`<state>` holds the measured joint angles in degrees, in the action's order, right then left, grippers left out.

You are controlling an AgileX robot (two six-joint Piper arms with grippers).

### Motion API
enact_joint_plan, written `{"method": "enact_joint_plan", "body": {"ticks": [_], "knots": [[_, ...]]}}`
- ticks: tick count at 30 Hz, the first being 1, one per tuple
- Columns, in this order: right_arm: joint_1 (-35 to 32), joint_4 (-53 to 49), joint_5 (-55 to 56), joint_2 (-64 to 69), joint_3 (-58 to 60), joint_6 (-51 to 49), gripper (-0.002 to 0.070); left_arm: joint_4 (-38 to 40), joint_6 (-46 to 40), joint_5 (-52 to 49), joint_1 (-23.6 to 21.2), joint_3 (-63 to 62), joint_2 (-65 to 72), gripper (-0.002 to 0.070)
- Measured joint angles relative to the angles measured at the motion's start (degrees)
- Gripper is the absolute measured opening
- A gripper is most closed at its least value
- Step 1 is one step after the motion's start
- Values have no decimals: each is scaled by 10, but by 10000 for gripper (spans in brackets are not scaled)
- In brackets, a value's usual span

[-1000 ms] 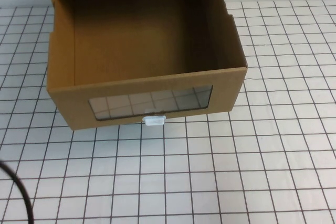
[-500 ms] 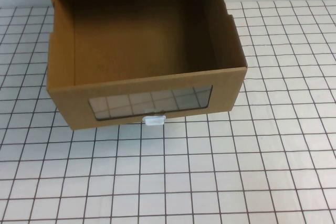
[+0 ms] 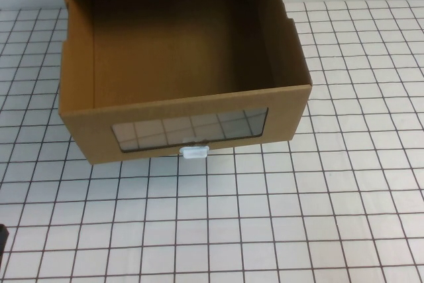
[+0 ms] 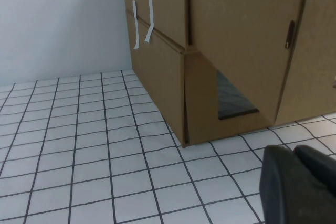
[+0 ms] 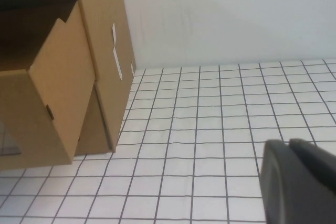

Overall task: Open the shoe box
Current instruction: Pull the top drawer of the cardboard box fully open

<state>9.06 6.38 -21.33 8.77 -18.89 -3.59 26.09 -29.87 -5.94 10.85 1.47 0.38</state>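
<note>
The brown cardboard shoe box (image 3: 185, 120) stands at the back of the table, its drawer pulled out toward me and empty inside. The drawer front has a clear window (image 3: 192, 128) and a small white pull tab (image 3: 195, 152) below it. My left gripper (image 4: 294, 153) is shut on nothing, low over the table, left of the box (image 4: 236, 35) and apart from it. My right gripper (image 5: 290, 145) is shut and empty too, to the right of the box (image 5: 52, 87) with a wide gap between. In the high view neither gripper shows.
The white table with a black grid (image 3: 265, 230) spreads in front of and beside the box. A pale wall (image 5: 226, 14) stands behind. White tape strips (image 4: 143, 22) mark the box's side. A dark bit of the left arm (image 3: 2, 240) peeks in at the lower left edge.
A black cable that curved across the lower left corner a second ago is gone; only a small dark piece shows at the left edge now. The box has not moved.
</note>
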Motion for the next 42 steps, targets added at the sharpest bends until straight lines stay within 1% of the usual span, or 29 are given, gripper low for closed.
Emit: {"method": "enact_joint_plan", "body": {"ticks": [14,18,21,26,29,33,39,42], "knots": [[0,0,0,0,0,0,-13,0,0,-1,0,0,-1,-2],[0,-35,4,0,3,0,-13,0,0,-1,0,0,-1,-2],[-1,-51,52,-3,34,0,-13,0,0,-1,0,0,-1,-2],[-38,-64,172,-14,149,0,-13,1,0,-1,0,0,-1,-2],[-47,-64,203,-28,197,0,-13,3,0,-1,0,0,-1,-2],[-47,-60,178,-62,202,0,-13,3,0,-1,0,0,-1,-2],[-47,-64,56,-92,202,0,-13,3,0,-1,0,0,-1,-2],[-47,-64,15,-92,202,0,-13,3,0,-1,0,0,-1,-2]]}}
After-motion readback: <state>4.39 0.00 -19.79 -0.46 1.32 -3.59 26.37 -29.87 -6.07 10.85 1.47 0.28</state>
